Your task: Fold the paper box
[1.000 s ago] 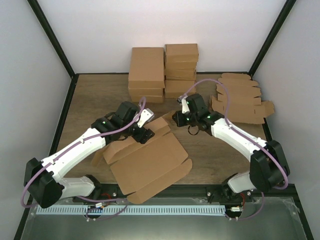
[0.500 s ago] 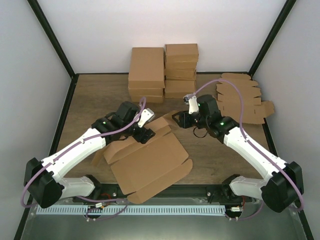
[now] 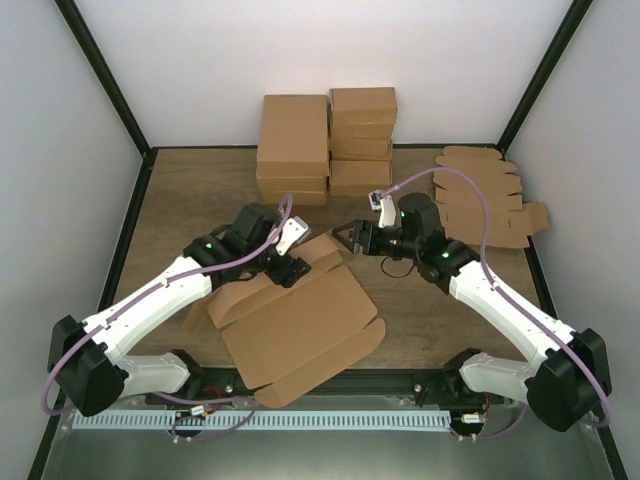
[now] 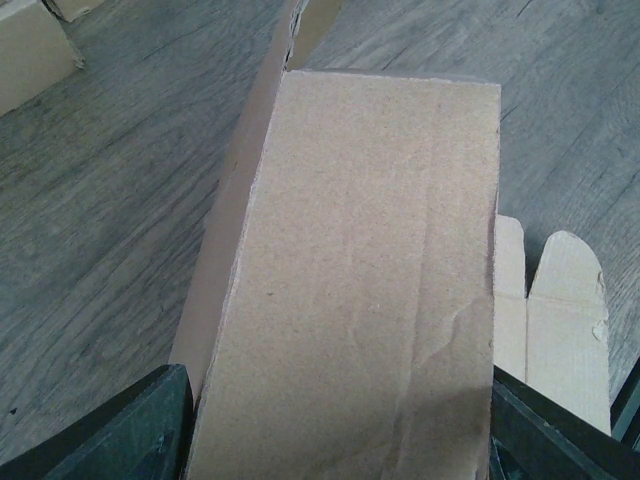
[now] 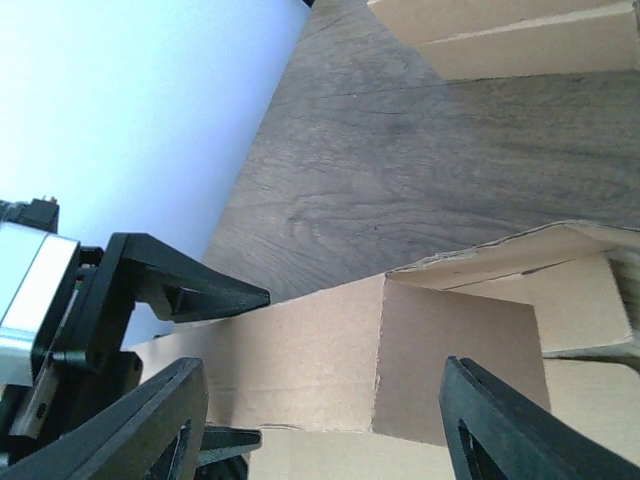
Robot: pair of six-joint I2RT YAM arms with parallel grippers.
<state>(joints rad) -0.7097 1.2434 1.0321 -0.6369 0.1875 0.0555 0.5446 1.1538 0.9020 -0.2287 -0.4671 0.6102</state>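
1. Currently the paper box (image 3: 295, 325) is mostly a flat blank. It lies toward the near edge of the worktop (image 3: 180, 200), a little left of centre, skewed to the edges.
2. Done so far, as I read it: only the blank's far strip (image 4: 360, 250) is lifted off the wood. The big panels, the rounded tabs and the near flaps lie flat. No wall is locked and no corner is formed, so I judge the task to be at an early stage, with nearly all folds left.
3. Left gripper (image 3: 288, 268) sits at the blank's far edge. In the left wrist view its fingers (image 4: 150, 425) stand far apart with the lifted strip filling the gap edge to edge. Whether they squeeze it or merely cradle it, I cannot tell.
4. Right gripper (image 3: 350, 238) is released, jaws wide and holding nothing. It sits just beyond the raised strip, facing the left gripper. The right wrist view shows a short flap (image 5: 455, 365) standing up between its fingers, not touched.
5. Surface: grey-brown wood-grain board, matte, with no clutter near the blank.
6. Stack of finished boxes (image 3: 325, 145) stands at the far edge, centre. A pile of flat blanks (image 3: 480, 195) lies toward the far right corner, well apart from the work.
7. Room: plain white walls (image 3: 200, 70) on three sides, with black frame posts (image 3: 105, 75) rising at the far corners. Light is even.
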